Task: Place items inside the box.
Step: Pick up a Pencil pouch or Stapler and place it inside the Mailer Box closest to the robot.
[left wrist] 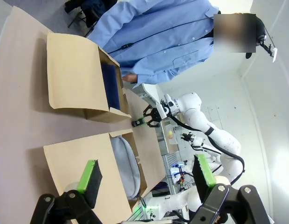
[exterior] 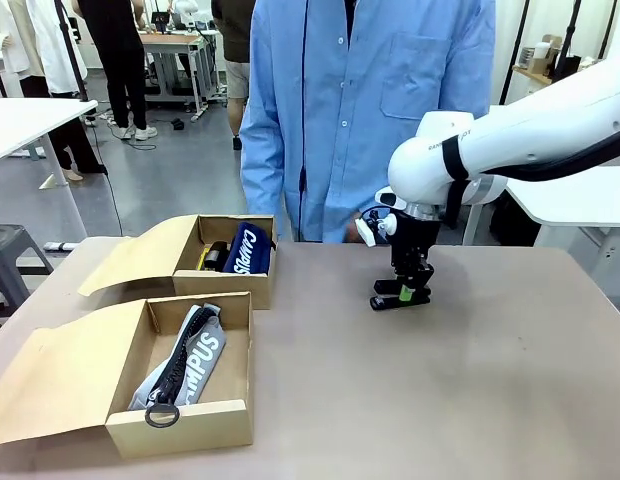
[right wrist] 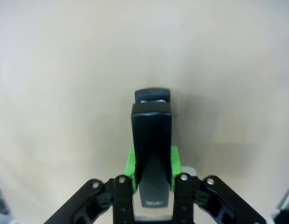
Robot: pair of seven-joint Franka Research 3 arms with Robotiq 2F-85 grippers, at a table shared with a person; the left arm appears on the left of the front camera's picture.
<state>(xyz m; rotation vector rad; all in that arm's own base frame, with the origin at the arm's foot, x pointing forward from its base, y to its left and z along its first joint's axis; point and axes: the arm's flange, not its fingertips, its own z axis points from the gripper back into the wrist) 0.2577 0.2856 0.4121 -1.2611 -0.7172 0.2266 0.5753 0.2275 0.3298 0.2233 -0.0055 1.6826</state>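
My right gripper (exterior: pixel 401 292) is clamped on a black stapler (exterior: pixel 385 302), low over the right part of the table (exterior: pixel 470 400), toward the far side; I cannot tell if the stapler rests on the table or hangs just above it. From my right wrist the stapler looks long, smooth and boxy with a rounded tip; my green pads (right wrist: pixel 131 167) press on both of its long sides; the small print on its near end is too blurry to read. The table is flat, plain and light brown.

My left gripper (left wrist: pixel 147 175) has its fingers (left wrist: pixel 91 179) wide apart with nothing between them.

Two brown cardboard boxes with open flaps sit on the left of the table; the near box (exterior: pixel 180 428) holds a soft grey pouch (exterior: pixel 195 355) with white letters "CAMPUS", a black zip and a ring; from my left wrist it is just a grey lump with no letters to read. The far box (exterior: pixel 225 287) holds a navy pouch (exterior: pixel 248 250) standing on its edge; beside it is something dark with a bit of yellow, too hidden to name. A person (exterior: pixel 370 100) in a blue shirt stands at the far side.
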